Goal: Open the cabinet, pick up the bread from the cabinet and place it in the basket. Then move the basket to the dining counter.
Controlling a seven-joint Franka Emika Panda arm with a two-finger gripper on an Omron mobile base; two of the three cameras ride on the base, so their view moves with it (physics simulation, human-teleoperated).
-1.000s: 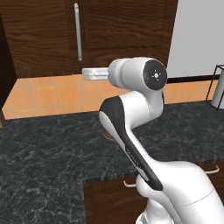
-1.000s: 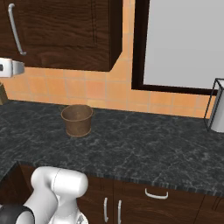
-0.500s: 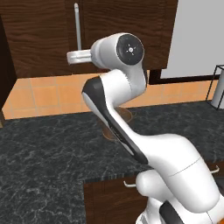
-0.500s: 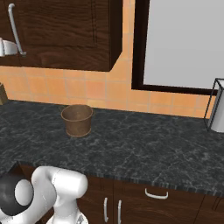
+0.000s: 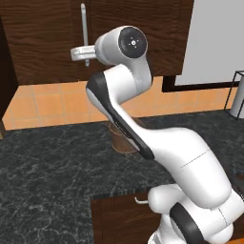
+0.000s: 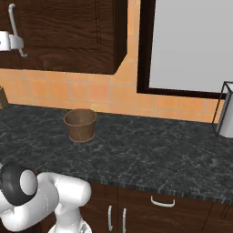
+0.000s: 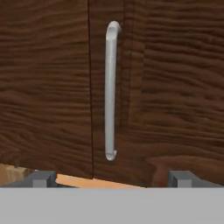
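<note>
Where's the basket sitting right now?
The basket stands on the black granite counter, left of centre in the right base view, below the closed cabinet.

Wire rack (image 6: 225, 109) on black speckled counter (image 6: 150, 154)

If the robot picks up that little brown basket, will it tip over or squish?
The basket probably won't tip easily: it stands upright on the black counter and looks about as wide as it is tall. It looks woven with a thin rim, so it's likely light. A hard pinch from the claw might bend it.
</note>
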